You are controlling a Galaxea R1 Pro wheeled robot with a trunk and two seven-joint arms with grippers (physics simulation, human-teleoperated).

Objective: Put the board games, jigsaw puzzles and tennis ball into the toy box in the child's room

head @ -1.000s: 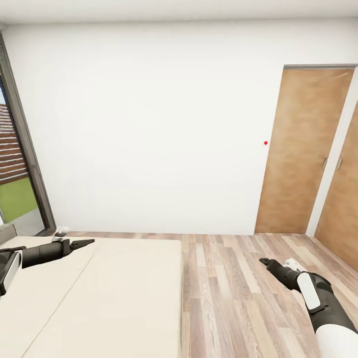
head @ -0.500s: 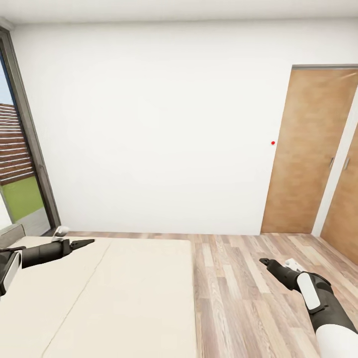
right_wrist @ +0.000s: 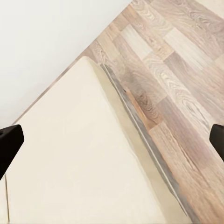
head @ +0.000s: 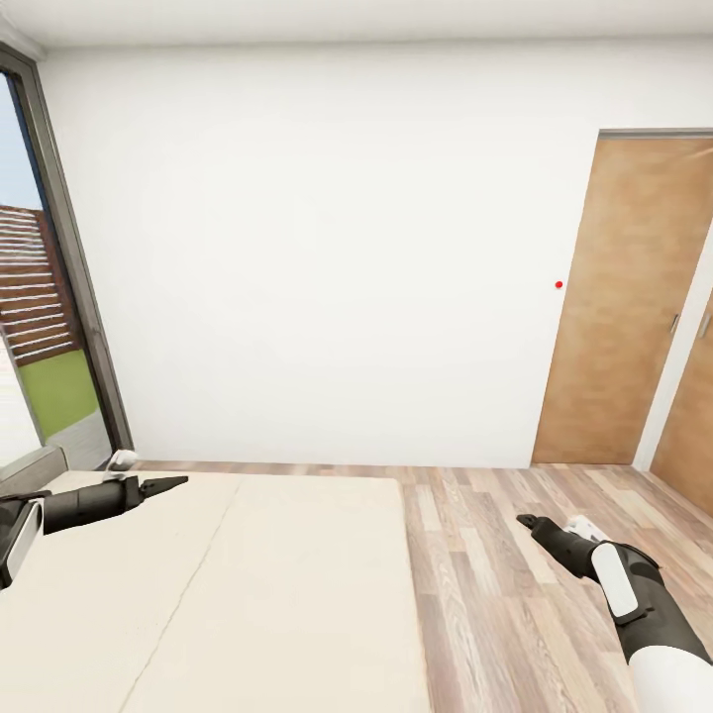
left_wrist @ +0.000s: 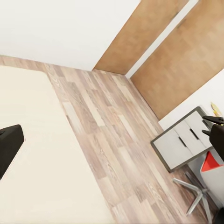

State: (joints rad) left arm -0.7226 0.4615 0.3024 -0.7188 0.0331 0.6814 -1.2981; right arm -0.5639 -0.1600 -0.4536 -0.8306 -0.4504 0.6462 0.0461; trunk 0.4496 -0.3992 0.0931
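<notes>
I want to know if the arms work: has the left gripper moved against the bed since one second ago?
Yes, carried by the robot's turn. The left gripper keeps its place in the head view; the bed and door slid right together, so the camera turned.

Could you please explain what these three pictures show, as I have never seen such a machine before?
This is a simulated wheeled robot with two arms. The large picture comes from a camera on its head, looking forward and down. The left gripper reaches over a beige bed; the right gripper hangs over the wood-plank floor. Ahead stand a white wall, wooden doors and a tall window.

The two smaller pictures come from cameras near each gripper. The left wrist view shows the bed, the floor and a grey drawer unit. The right wrist view shows the bed's corner; the dark fingertips at the picture's edges stand wide apart. Neither gripper holds anything, and no toys lie on the visible mattress.
</notes>
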